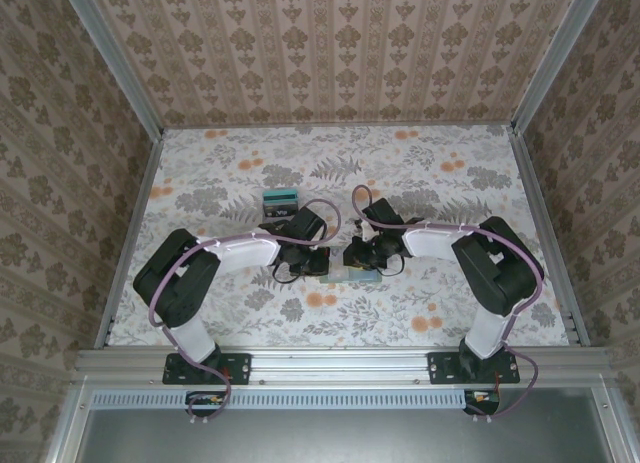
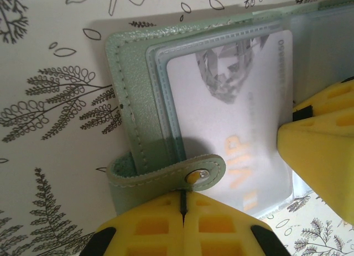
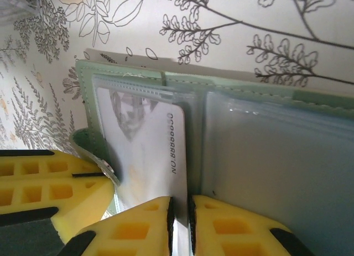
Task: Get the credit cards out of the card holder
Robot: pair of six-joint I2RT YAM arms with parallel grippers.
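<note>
The card holder [image 2: 130, 101] lies open on the floral table, its green cover around clear sleeves. A pale grey-white credit card [image 2: 232, 118] marked VIP sits in the left sleeve. My left gripper [image 2: 184, 192] is shut, pinching the holder's snap strap [image 2: 166, 176]. In the right wrist view my right gripper [image 3: 181, 203] is part open around the near edge of that credit card [image 3: 149, 151], beside the holder's spine. The sleeve to its right [image 3: 276, 156] looks empty. From above, both grippers meet over the card holder [image 1: 352, 276].
A teal-and-grey stack of cards [image 1: 281, 201] lies on the table behind the left arm's wrist. Patterned walls with metal rails [image 1: 125, 233] close the table on three sides. The right gripper's yellow finger [image 2: 321, 151] crowds the holder's right half.
</note>
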